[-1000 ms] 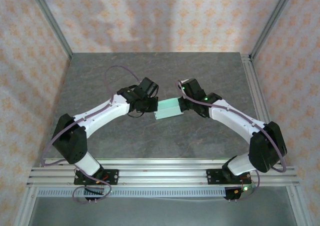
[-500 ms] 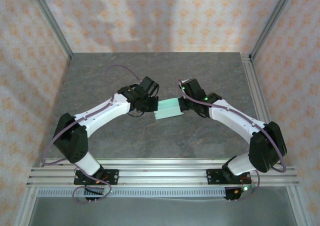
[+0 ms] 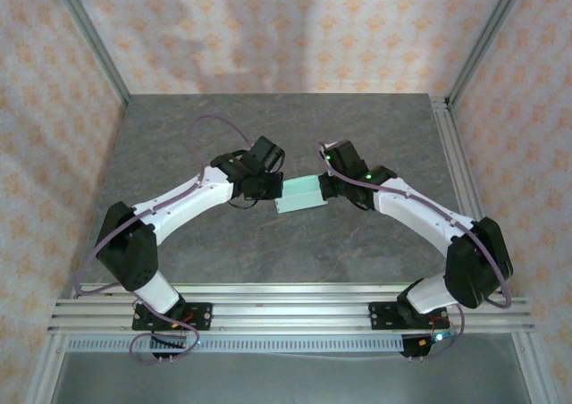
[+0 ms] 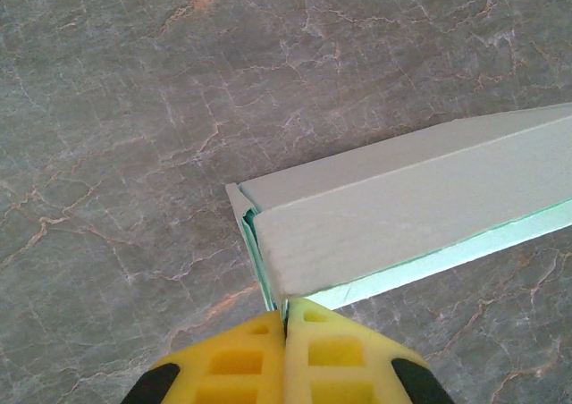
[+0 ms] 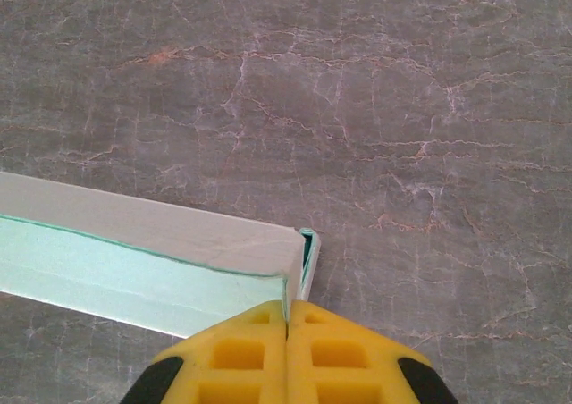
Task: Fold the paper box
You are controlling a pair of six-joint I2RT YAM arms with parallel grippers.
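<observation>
Paper box (image 3: 301,192) pinched between both tools (image 4: 286,319) (image 5: 287,319).

Table (image 3: 268,252): grey, marble-veined slab, matte. Paper box (image 3: 302,192), pale mint, is at mid-table; whether it touches the slab cannot be told. Aluminium rails (image 3: 295,310) run along the edge nearer than the box.

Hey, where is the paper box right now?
In the top view the paper box is over the middle of the table, spanning between the arms: the left gripper is closed on its left end, the right gripper on its right.
</observation>
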